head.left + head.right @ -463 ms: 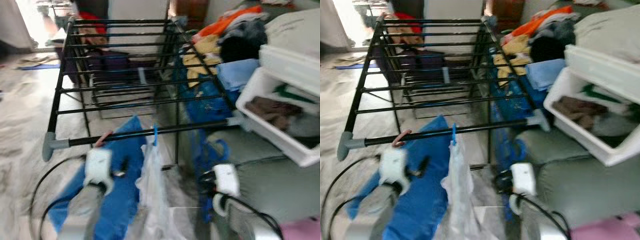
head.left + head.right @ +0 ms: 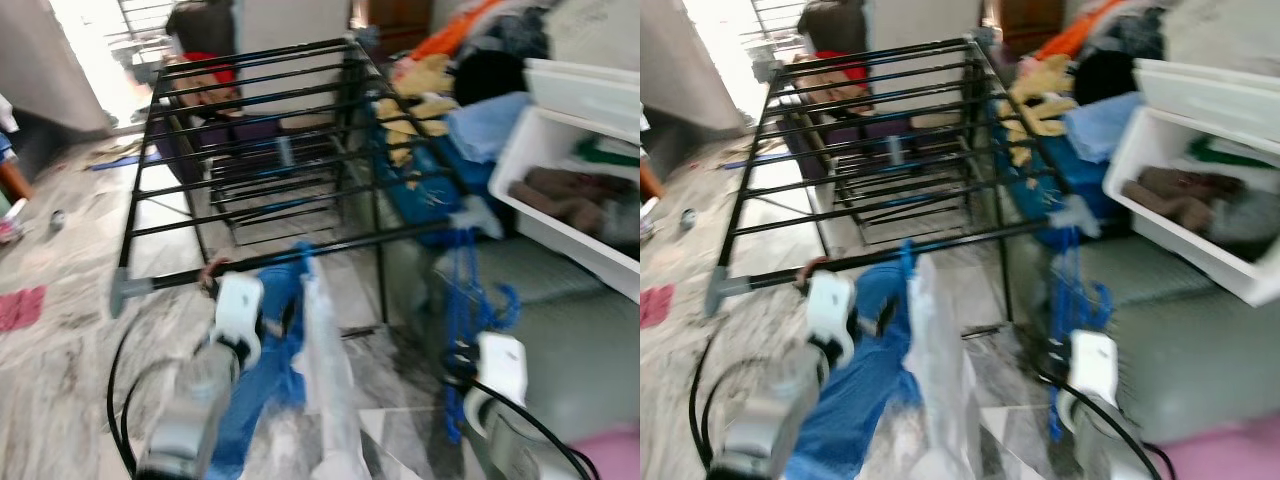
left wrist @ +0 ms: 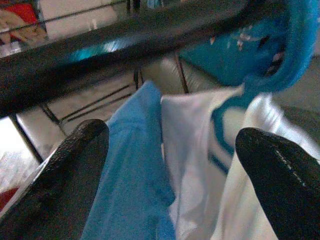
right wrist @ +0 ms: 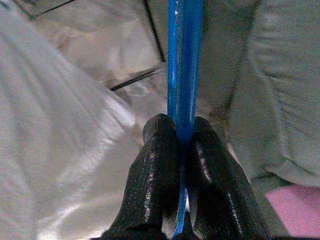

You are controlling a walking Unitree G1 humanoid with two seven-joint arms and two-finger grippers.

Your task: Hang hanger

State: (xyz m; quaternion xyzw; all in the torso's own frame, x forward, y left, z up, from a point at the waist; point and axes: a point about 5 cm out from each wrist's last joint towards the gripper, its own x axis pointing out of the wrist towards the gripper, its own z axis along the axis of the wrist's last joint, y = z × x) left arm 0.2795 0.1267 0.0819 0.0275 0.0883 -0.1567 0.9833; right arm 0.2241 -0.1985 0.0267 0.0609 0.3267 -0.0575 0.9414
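On the front rail (image 2: 300,255) of the rack (image 2: 270,120) one blue hanger (image 2: 306,262) with a white garment (image 2: 330,380) already hangs beside a blue cloth (image 2: 262,370), with the left claw (image 3: 170,165) spread wide just below that rail. The right claw (image 4: 182,145) is clamped on a second hanger (image 4: 184,65), low near the rack's right front corner, so this one appears not yet hung. Open rail remains to the right of the hung garment, though a bin (image 2: 560,200) and sofa (image 2: 570,330) crowd that side.
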